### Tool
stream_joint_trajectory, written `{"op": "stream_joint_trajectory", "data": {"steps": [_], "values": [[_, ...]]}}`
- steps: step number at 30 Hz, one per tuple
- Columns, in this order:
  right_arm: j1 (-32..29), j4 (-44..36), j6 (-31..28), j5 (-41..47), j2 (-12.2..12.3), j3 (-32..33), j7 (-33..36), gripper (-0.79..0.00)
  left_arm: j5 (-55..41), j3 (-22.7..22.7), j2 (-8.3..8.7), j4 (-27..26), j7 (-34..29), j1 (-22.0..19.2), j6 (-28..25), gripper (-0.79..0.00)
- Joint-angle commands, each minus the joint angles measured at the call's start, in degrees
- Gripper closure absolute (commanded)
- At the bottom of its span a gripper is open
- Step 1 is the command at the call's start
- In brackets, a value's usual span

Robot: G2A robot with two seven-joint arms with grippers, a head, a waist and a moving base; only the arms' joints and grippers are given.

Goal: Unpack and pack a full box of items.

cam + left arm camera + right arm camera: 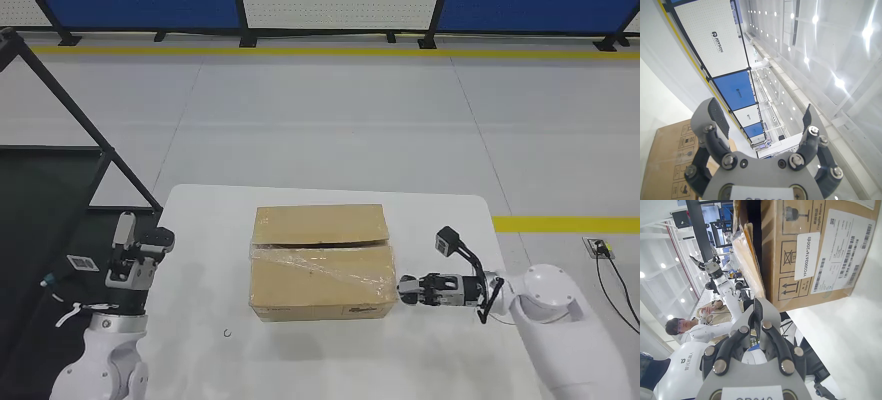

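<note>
Right claw [401, 290] beside taped box [320, 272], contents hidden.

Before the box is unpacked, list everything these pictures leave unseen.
Contents of the box: top view, the flaps cover them.
Small dark thing on the table: top view, too small to identify.
Most of the box: left wrist view, cut by the frame edge and hidden behind the left gripper.
Whether the right gripper touches the box: right wrist view, the gripper itself blocks the spot.
</note>
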Motion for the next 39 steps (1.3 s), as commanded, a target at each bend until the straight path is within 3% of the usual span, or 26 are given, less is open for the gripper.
{"op": "stream_joint_trajectory", "data": {"steps": [1, 13, 23, 39], "values": [[-0.14, -1.21, -0.22, 0.05, 0.14, 0.18, -0.52, 0.0, -0.03, -0.09, -0.02, 0.1, -0.1, 0.12, -0.15, -0.785], [0.92, -8.13, -0.68, 1.43, 0.69, 0.36, -2.48, 0.0, -1.21, -1.18, -0.15, 0.7, -0.52, 1.17, -1.13, -0.785], [4.67, -9.94, -4.83, 2.14, 0.55, -1.32, -5.17, 0.0, -2.26, -2.1, -0.23, 1.33, -1.33, 2.06, -1.66, -0.785], [13.31, -4.03, -7.6, 1.48, -0.16, -5.74, -8.71, 0.0, -1.75, -2.89, 0.09, 2.22, -7.58, 2.39, -0.27, -0.785]]}}
